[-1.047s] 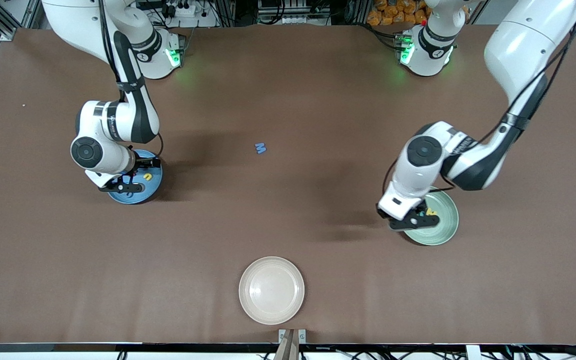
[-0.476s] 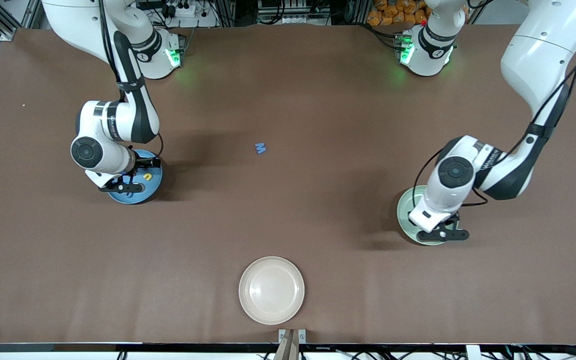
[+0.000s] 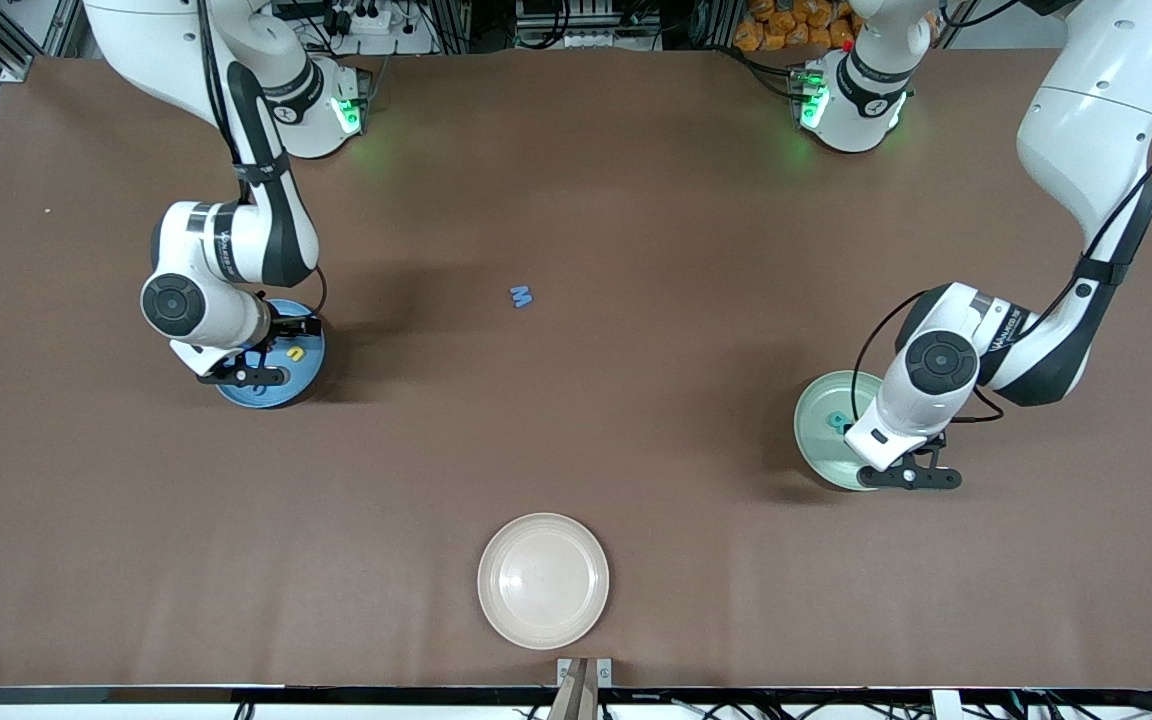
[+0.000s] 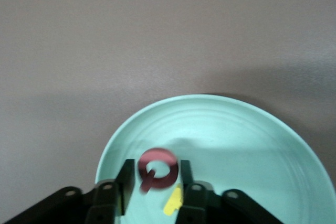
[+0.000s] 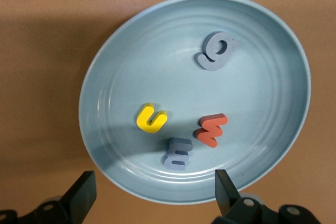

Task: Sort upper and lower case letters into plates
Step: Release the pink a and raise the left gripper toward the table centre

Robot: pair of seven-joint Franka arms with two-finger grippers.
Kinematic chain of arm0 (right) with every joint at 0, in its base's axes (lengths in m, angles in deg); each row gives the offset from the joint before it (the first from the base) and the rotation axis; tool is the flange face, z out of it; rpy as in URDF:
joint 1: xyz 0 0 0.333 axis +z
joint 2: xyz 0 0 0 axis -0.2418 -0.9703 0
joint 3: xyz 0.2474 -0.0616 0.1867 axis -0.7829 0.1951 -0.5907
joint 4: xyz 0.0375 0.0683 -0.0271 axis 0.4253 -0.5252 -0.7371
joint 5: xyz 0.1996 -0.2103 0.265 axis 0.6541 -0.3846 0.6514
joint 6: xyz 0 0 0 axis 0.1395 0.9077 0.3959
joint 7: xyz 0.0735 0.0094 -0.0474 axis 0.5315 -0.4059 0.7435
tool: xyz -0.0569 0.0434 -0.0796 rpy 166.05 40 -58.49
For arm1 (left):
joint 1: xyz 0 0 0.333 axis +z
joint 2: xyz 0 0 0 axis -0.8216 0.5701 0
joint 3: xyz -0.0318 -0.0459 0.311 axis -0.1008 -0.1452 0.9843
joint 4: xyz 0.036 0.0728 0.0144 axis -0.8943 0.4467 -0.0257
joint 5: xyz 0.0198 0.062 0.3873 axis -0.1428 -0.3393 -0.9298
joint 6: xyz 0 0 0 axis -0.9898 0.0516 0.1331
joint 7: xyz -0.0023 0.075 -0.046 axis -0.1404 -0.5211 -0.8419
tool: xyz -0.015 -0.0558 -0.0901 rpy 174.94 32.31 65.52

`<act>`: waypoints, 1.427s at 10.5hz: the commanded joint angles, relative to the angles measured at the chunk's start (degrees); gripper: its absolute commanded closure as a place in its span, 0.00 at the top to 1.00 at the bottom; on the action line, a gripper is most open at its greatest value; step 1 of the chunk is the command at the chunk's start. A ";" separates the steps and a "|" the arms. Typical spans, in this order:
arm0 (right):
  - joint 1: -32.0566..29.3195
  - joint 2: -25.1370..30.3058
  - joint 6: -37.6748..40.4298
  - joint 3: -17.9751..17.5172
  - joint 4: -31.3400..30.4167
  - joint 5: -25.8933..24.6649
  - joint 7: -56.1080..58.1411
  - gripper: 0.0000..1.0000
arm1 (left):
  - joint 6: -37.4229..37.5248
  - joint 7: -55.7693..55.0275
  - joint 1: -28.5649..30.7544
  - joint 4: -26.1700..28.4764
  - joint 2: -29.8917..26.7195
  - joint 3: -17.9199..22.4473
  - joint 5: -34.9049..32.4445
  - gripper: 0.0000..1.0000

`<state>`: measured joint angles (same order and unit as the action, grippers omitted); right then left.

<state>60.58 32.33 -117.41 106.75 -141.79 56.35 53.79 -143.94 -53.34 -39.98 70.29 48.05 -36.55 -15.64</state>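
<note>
- 2 grippers hang over 2 plates. The left gripper [image 3: 908, 478] is over the rim of the mint plate [image 3: 821, 440], at the edge toward the left arm's end of the surface [image 3: 576, 180]. The right gripper [image 3: 254, 375] waits over the blue plate [image 3: 308, 372].
- In the left wrist view, the left gripper [image 4: 156, 174] is letting go of a red letter [image 4: 157, 169]. The letter fills the gap between the fingers [image 4: 126, 179] and looks like a capital Q, though it is blurred.
- Directly under that gripper lies a yellow letter [image 4: 173, 203], partly hidden, on the mint plate [image 4: 236, 140]. A teal letter [image 3: 839, 421] lies in the same plate, farther in from the rim.
- The step in hand appears to be dropping the red letter.
- The right gripper [image 5: 155, 195] has its fingers wide apart and holds nothing. Below it, the blue plate [image 5: 273, 40] carries 4 lower-case letters [image 5: 152, 119].
- 1 blue letter [image 3: 521, 296] lies loose on the surface, well apart from both grippers. It probably needs sorting next.
</note>
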 commanded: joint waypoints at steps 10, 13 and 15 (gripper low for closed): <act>-0.45 8.10 5.61 3.37 1.17 1.06 0.55 1.00 | 9.91 -9.87 -28.76 -0.84 -11.07 9.91 32.22 1.00; -0.36 8.10 5.88 3.37 1.08 1.06 0.46 1.00 | 9.83 -13.88 -34.42 -2.77 -9.57 11.59 32.31 1.00; -0.36 8.10 6.05 3.37 1.08 1.06 0.46 1.00 | 9.74 -13.88 -35.74 -2.95 -9.48 12.55 33.80 1.00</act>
<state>60.23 38.86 -112.05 110.00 -140.19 56.84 53.91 -134.77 -67.30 -74.61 68.77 38.08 -25.68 16.01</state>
